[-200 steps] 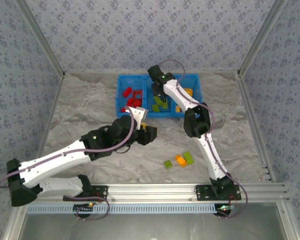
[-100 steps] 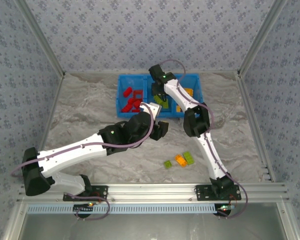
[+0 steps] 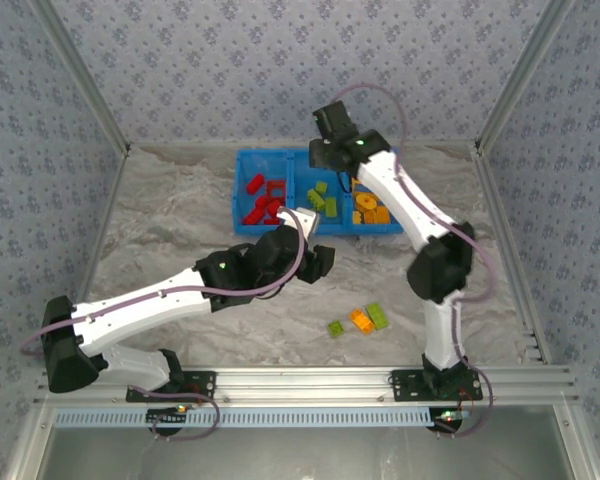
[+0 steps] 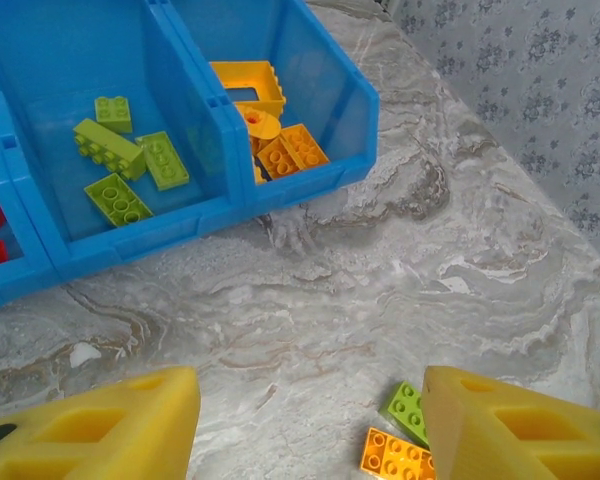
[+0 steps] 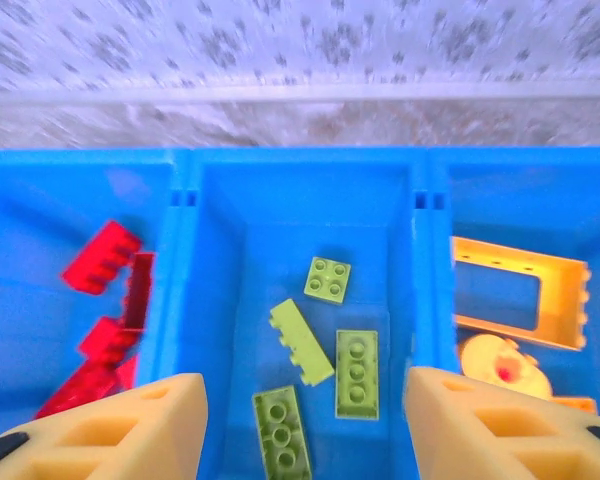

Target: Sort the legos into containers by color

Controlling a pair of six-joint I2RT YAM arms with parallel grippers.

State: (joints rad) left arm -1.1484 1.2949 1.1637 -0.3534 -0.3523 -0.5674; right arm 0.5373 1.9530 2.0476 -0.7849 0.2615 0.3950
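Observation:
The blue tray (image 3: 242,222) at the back holds the containers: red legos (image 3: 264,199) on the left, lime green ones (image 3: 323,200) in the middle, orange ones (image 3: 371,210) on the right. My right gripper (image 3: 322,160) hovers open over the middle compartment (image 5: 230,260), with several green bricks (image 5: 357,373) lying below its empty jaws (image 5: 305,430). Three loose legos lie on the table: green (image 3: 336,328), orange (image 3: 361,321) and green (image 3: 378,316). My left gripper (image 3: 317,263) is open above bare table (image 4: 310,440). A green brick (image 4: 408,409) and an orange brick (image 4: 392,455) lie by its right finger (image 4: 520,430).
An orange frame brick (image 5: 520,290) and a round orange piece (image 5: 500,372) lie in the right compartment. The tray's front wall (image 4: 220,210) stands just beyond my left gripper. Patterned walls close in the marbled table (image 3: 170,220) on three sides.
My right gripper has lifted out of the middle compartment toward the tray's far edge and its jaws stand wider. My left arm swung right, toward the loose bricks.

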